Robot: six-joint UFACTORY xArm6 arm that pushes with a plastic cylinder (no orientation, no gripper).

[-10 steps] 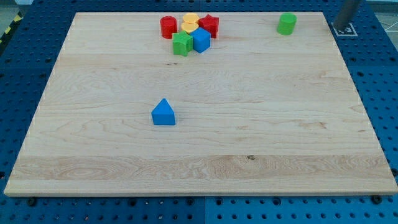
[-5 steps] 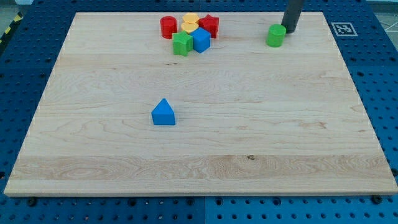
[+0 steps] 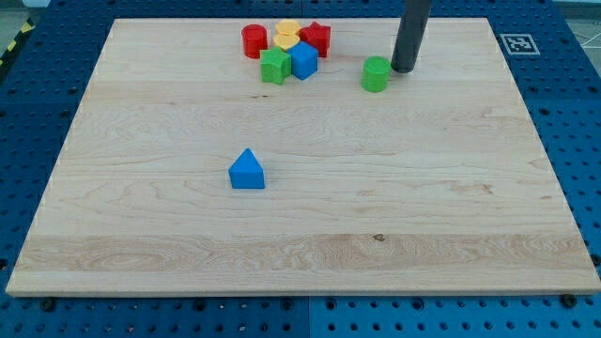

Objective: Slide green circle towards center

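The green circle (image 3: 377, 73) is a short green cylinder standing on the wooden board (image 3: 300, 235), right of the block cluster near the view's top. My tip (image 3: 404, 69) is at the end of the dark rod, just right of the green circle and touching or almost touching its right side.
A cluster sits at the view's top: a red cylinder (image 3: 254, 40), a yellow block (image 3: 287, 35), a red block (image 3: 316, 38), a green star (image 3: 275, 67) and a blue cube (image 3: 303, 60). A blue triangle (image 3: 247, 170) lies left of centre. A marker tag (image 3: 518, 43) is at the top right corner.
My tip came in from the top right corner and moved left and down. The green circle slid left and down with it, from near the top right toward the cluster's right side.
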